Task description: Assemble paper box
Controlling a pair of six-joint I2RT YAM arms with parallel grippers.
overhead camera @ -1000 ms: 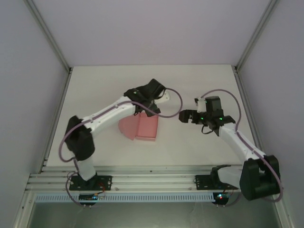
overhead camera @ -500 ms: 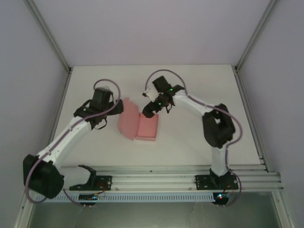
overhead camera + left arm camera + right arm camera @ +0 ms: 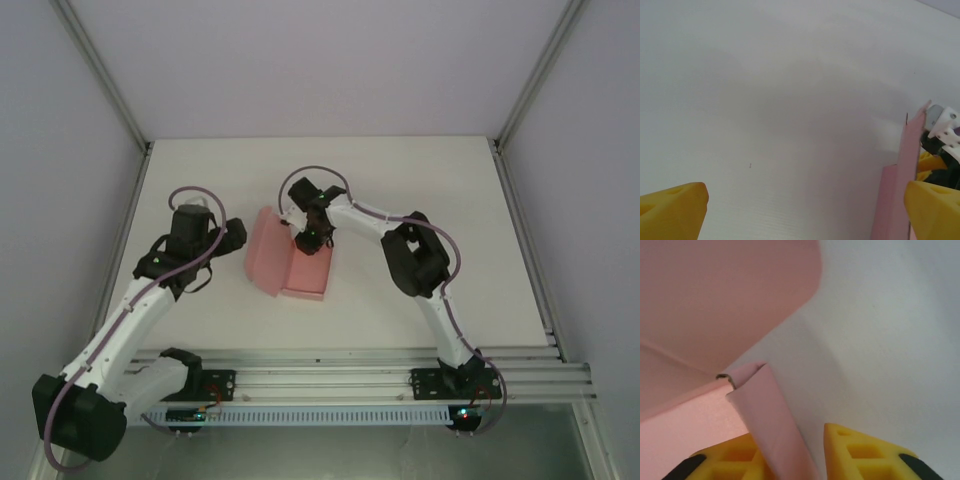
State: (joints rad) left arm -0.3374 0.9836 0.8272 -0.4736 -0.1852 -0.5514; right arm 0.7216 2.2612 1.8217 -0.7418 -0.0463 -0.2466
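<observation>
Right wrist view: right gripper (image 3: 792, 440) is closing around the paper box (image 3: 715, 305) wall, lower centre; left gripper (image 3: 805, 210) gapes wide.

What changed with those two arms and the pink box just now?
The left arm pulled back leftward off the paper box, its left end effector open. The right arm swung in, and the right end effector narrowed around a raised side flap at the far edge. The box stayed put.
</observation>
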